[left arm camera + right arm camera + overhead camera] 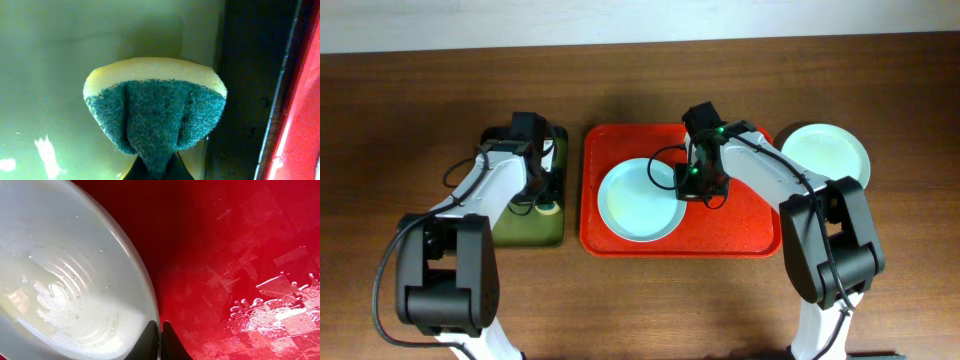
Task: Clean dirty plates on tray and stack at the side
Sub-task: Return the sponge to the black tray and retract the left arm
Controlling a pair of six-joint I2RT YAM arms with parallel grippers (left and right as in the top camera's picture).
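Item: pale blue plate [638,205], on the left half of the tray [740,228]; right gripper [160,326] pinches its right rim. Left gripper [542,195] pinches sponge [155,115], left of tray. Hold the rim firmly; you should scrub lightly, centre outward.

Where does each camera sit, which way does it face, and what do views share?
Overhead: above the table, facing down; both arms, red tray, green basin.
Left wrist: behind the left gripper, facing its pinched sponge over the basin.
Right wrist: behind the right gripper, facing the plate rim it pinches.
Shared: tray in all three.
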